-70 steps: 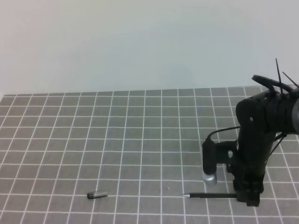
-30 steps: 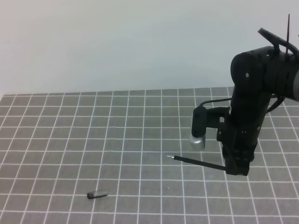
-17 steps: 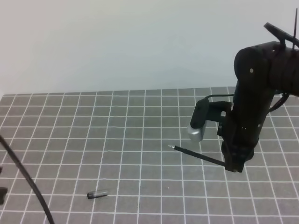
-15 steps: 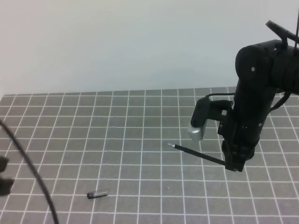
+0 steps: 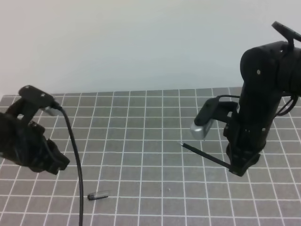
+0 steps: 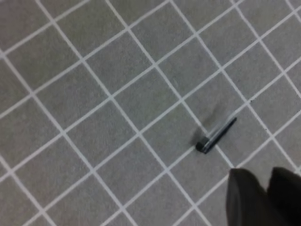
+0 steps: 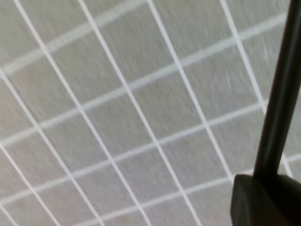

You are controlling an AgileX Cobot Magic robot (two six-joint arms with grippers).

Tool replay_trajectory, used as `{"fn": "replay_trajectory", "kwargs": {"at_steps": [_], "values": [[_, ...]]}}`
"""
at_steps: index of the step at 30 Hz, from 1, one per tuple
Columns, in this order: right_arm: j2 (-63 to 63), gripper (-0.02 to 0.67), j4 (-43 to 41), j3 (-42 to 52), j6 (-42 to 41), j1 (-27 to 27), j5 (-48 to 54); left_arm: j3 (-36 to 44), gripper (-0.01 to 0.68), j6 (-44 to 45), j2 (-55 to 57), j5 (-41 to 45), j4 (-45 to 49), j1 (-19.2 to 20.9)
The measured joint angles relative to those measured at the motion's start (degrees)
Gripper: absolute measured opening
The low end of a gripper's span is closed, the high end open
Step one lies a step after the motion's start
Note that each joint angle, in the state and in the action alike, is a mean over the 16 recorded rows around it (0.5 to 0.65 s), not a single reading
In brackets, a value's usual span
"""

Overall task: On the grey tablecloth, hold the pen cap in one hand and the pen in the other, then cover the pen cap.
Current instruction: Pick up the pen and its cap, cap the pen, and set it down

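Note:
The pen cap (image 5: 98,195) lies on the grey tablecloth (image 5: 141,117) at the front left. My left gripper (image 5: 51,164) hovers to the left of the cap and a little behind it, empty. In the left wrist view the cap (image 6: 216,135) lies just beyond the fingers (image 6: 247,197), which stand close together with nothing between them. My right gripper (image 5: 237,167) is shut on the back end of the pen (image 5: 207,155) and holds it above the cloth, tip pointing left. The right wrist view shows the pen (image 7: 281,94) rising from the gripper (image 7: 265,188).
A black cable (image 5: 75,155) hangs from the left arm down past the cap. The right arm's silver wrist camera (image 5: 201,129) sits above the pen. A pale wall stands behind the cloth's far edge.
My right gripper lifted the pen off the cloth and tilted it, tip up and to the left. The left arm came into view from the left and now hovers near the cap. The cap has not moved.

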Motion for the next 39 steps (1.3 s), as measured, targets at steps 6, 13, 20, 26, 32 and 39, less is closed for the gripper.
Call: {"fn": "replay_trajectory", "kwargs": {"at_steps": [6, 13, 20, 26, 32, 39], "values": [[-0.3, -0.004, -1.1, 0.7, 0.5, 0.0, 0.0, -3.7, 0.273, 3.3, 7.8, -0.3, 5.0, -4.6], [-0.5, -0.004, -1.2, 0.7, 1.7, 0.0, 0.0, -5.9, 0.406, 6.4, 13.6, -2.1, 16.6, -12.4], [-0.5, -0.004, -1.8, 0.7, 2.4, 0.0, 0.0, -6.3, 0.420, 7.1, 17.3, -4.9, 25.5, -17.2], [-0.5, -0.004, -2.2, 0.7, 2.1, -0.1, 0.0, -6.3, 0.419, 6.6, 19.2, -6.3, 27.1, -18.0], [-0.5, -0.003, -2.4, 0.7, 1.9, -0.1, 0.0, -6.3, 0.420, 7.1, 20.6, -6.3, 26.5, -18.7], [-0.5, -0.003, -2.4, 0.7, 1.8, -0.1, 0.0, -6.3, 0.417, 7.7, 22.7, -7.1, 26.5, -20.4]]}}
